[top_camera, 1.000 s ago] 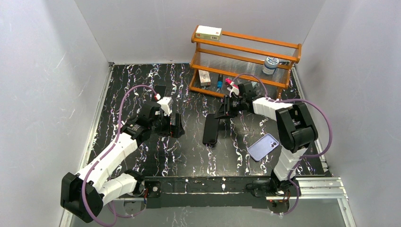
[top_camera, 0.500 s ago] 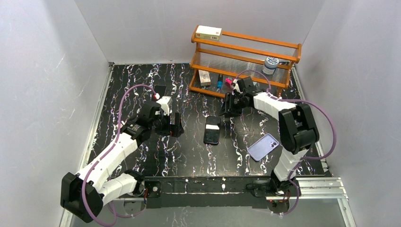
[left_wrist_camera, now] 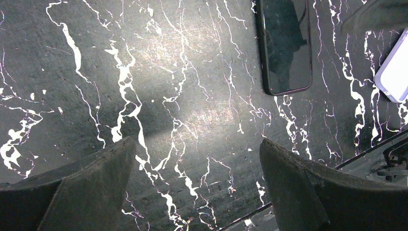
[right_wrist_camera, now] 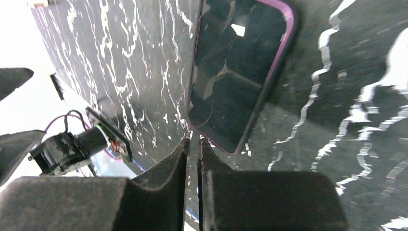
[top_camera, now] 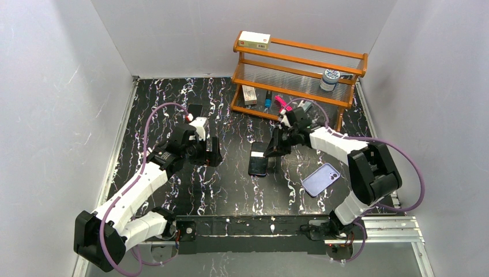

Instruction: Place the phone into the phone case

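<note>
The phone (top_camera: 259,158) lies flat and screen-up on the black marbled table, a dark slab with a thin purple rim (right_wrist_camera: 240,72). It also shows at the top of the left wrist view (left_wrist_camera: 286,45). The pale lavender phone case (top_camera: 322,179) lies apart to its right, with just a corner in the left wrist view (left_wrist_camera: 395,67). My right gripper (top_camera: 270,153) hovers at the phone's right edge. Its fingers (right_wrist_camera: 193,140) are pressed almost together with nothing between them. My left gripper (top_camera: 210,151) is left of the phone, wide open and empty (left_wrist_camera: 197,183).
An orange wooden shelf (top_camera: 300,75) stands at the back right, with a box on top, a tin and small items. A small dark flat object (top_camera: 195,109) lies at the back left. A metal rail (top_camera: 288,225) runs along the near edge.
The phone, propped on edge in my right gripper a second ago, now lies flat. The right gripper pulled back, then returned to the phone's right edge with its jaws closing.
</note>
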Available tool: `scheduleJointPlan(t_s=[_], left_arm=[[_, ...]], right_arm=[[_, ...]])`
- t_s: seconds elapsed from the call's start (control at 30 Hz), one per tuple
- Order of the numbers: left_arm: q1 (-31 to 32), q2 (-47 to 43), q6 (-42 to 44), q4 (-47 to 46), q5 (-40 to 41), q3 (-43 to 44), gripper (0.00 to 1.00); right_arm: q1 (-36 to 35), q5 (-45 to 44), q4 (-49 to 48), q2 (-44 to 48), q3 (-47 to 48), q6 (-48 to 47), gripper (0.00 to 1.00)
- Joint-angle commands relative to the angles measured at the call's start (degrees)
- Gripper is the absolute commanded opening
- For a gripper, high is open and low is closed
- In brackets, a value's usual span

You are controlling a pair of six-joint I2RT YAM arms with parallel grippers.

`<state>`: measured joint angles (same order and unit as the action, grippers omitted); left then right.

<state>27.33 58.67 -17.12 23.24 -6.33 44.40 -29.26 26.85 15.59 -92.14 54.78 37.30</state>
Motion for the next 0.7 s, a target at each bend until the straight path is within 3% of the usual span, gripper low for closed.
scheduleJointPlan(t_s=[0.0, 0.3, 0.67], left_arm=[[-0.1, -1.5, 0.3, 1.3, 1.0, 0.0, 0.98], [-0.1, -1.0, 0.2, 1.4, 0.7, 0.0, 0.98], [-0.1, 3.0, -3.4, 2.6, 5.4, 2.4, 0.98]], right_arm=[[-3.7, -1.1, -5.1, 0.4, -2.5, 4.3, 0.16], [-7.6, -7.8, -8.8, -4.4, -8.8, 5.6, 0.13], [-7.6, -9.0, -5.9, 2.5, -7.1, 6.4, 0.18]])
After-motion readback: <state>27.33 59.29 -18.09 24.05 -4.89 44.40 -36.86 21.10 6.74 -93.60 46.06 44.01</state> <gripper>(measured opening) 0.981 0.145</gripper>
